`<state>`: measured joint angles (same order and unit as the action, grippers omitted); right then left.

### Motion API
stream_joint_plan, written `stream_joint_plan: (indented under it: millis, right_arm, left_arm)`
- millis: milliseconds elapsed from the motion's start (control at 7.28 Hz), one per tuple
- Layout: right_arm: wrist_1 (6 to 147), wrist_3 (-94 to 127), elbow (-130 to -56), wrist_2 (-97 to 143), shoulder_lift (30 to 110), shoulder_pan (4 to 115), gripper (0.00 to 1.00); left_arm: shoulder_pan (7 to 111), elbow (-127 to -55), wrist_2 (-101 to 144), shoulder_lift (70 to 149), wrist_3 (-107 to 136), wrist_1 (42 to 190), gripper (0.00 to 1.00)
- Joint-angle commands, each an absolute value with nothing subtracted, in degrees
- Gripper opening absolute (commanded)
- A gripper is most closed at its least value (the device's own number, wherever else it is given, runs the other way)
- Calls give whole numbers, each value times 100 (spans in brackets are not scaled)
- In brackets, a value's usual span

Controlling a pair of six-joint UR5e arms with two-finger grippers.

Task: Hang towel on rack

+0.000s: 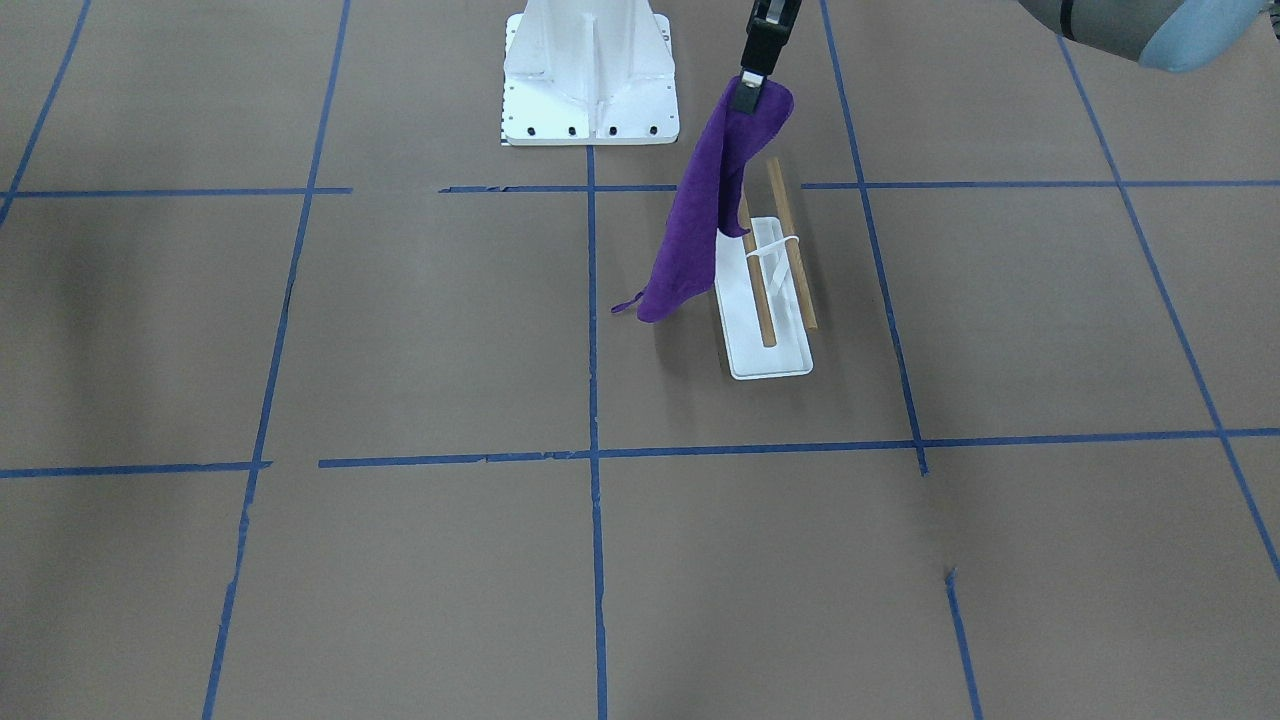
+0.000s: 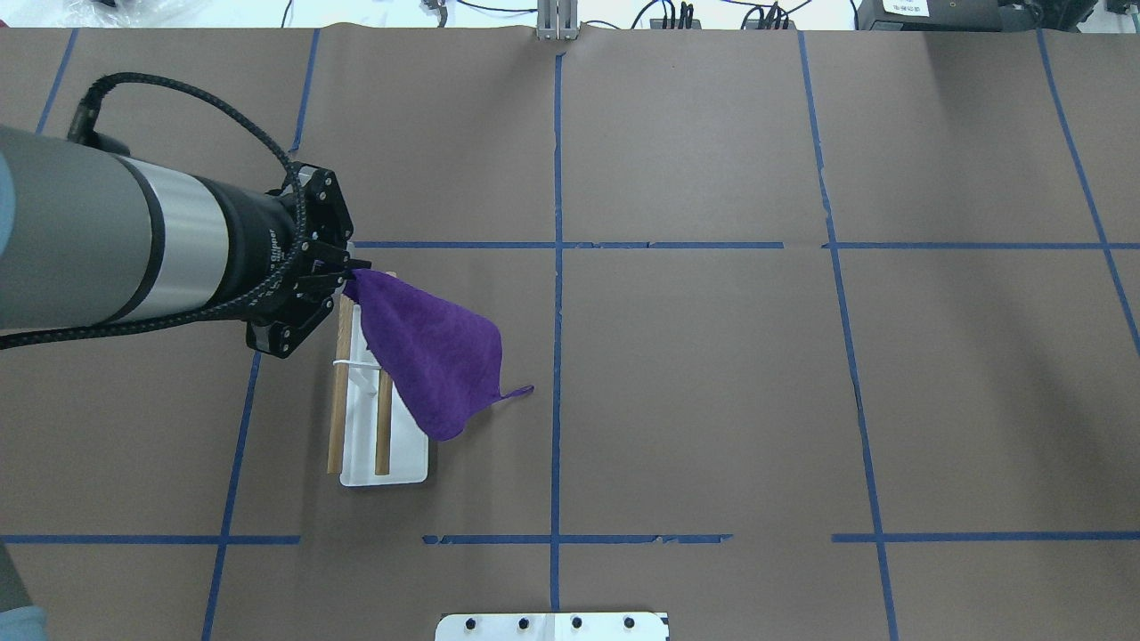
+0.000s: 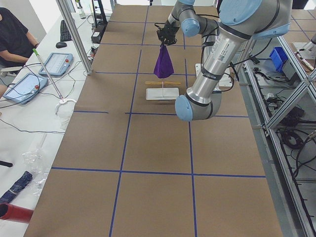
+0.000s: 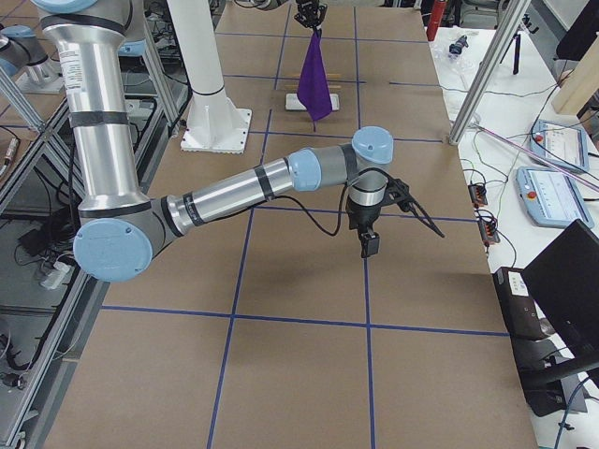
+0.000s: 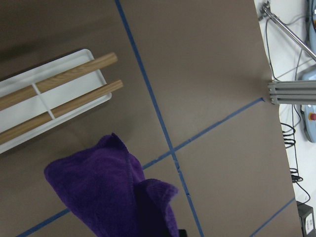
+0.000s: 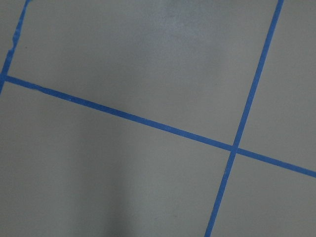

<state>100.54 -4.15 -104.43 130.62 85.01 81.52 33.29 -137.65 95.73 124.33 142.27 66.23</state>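
Overhead exterior: the left gripper (image 2: 354, 269) pinches the purple terry towel (image 2: 434, 345), hanging toward three o'clock of the white-based wooden two-dowel rack (image 2: 383, 436). Released now, it likely slides off sideways

Purple towel (image 2: 432, 356): one corner pinched in the left gripper (image 2: 354, 269), the rest hanging slack below it, small loop tag at the lowest corner. Rack (image 2: 405, 461): two parallel wooden dowels on a white wire support with a flat white base, upright below the gripper. Towel not on the dowels.
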Motion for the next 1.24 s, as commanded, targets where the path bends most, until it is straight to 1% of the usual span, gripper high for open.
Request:
stream_joint_plan:
  millis: [0,137,412,550,687,824,962,1099]
  right_arm:
    - [10046,-457,-10284,13315,8674,8200,100]
    - [10028,-387,-10266,13315,8675,8200,100]
    - [9976,-422,-10292,13315,8614,8200,100]
    - [9828,-439,-10248,13307,8648,8200,100]
    - [9722,-431,-10265,13307,8657,8200,100]
    - [9703,-448,-10283,13307,8649,8200,100]
    - [9703,-448,-10274,13307,8648,8200,100]
    - [9703,-440,-10266,13307,8657,8200,100]
  left_arm:
    - [3349,-13808,9179,11833,14195,6407,0]
    - [3331,-13729,9045,11586,14107,6416,0]
    - [3322,-13343,8667,11304,13827,6407,0]
    - [3287,-13089,8422,11137,13686,6407,0]
    - [3261,-12634,8115,11110,13641,6425,0]
    - [3252,-12456,8104,11101,13623,6434,0]
    - [3243,-12454,8086,11005,13606,6460,33]
    - [3182,-12437,8051,10908,13022,6451,99]
